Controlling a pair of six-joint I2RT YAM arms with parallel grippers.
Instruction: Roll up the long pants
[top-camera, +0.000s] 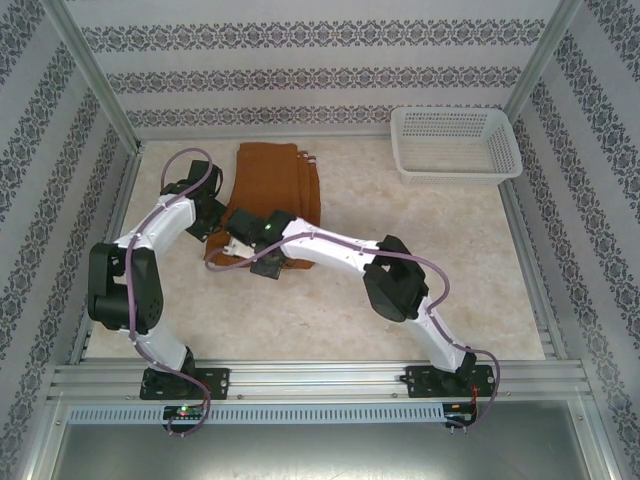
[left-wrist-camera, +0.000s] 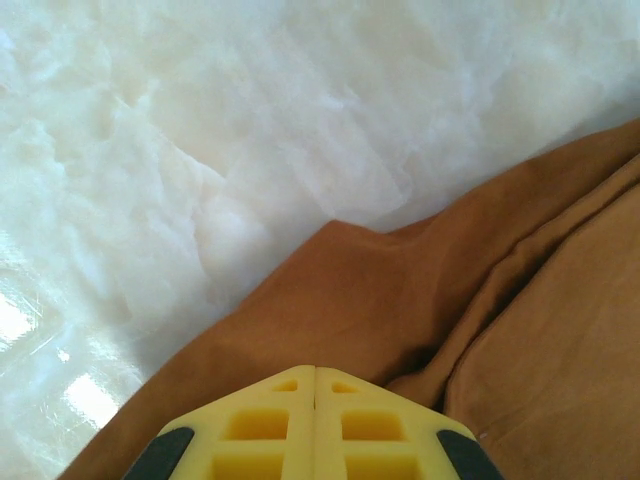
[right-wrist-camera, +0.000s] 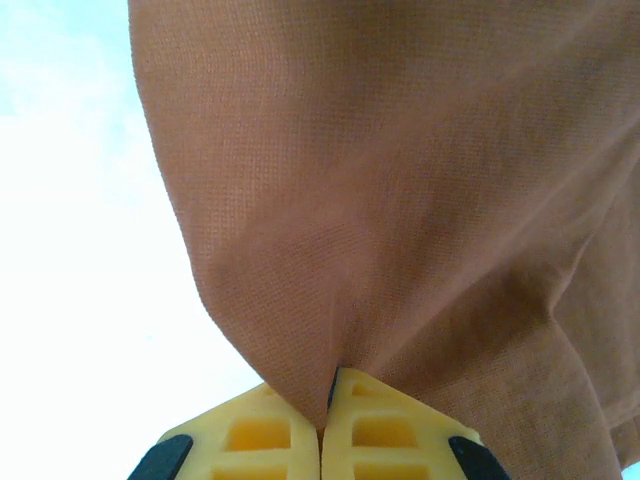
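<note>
Pale table (top-camera: 400, 300), long pants (top-camera: 280, 175) pinched by right gripper (right-wrist-camera: 327, 388), perhaps left gripper (left-wrist-camera: 315, 372)

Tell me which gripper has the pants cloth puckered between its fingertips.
The right gripper: the long pants gather to a point between its shut fingertips. At the left gripper, cloth lies smooth past the shut tips.

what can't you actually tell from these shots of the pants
Top view: near end of the long pants, hidden beneath both wrists.
Left wrist view: whether the left gripper pinches cloth; the gripper itself covers the contact.
Right wrist view: the cloth beyond the right gripper, cut off by the frame edges.
</note>
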